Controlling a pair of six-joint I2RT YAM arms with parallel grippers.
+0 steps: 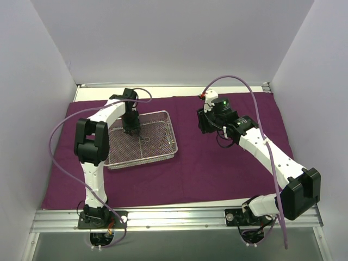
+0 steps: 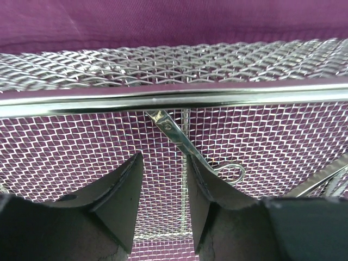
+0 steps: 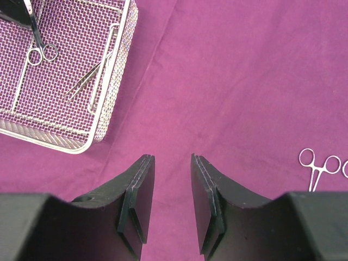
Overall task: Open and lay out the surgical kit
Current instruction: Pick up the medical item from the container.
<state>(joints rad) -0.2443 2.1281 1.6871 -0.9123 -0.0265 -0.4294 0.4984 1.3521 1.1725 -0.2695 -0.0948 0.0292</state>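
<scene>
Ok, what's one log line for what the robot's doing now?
left hand open, low in tray by scissors | right hand open above cloth | forceps laid out on cloth

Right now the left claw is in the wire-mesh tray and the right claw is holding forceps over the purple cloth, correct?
No. The right claw holds nothing: it is open over the purple cloth, per the right wrist view. The left claw is in the wire-mesh tray.

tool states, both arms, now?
Left tool: open, at the scissors in the tray.
Right tool: open, empty, above the cloth.
</scene>
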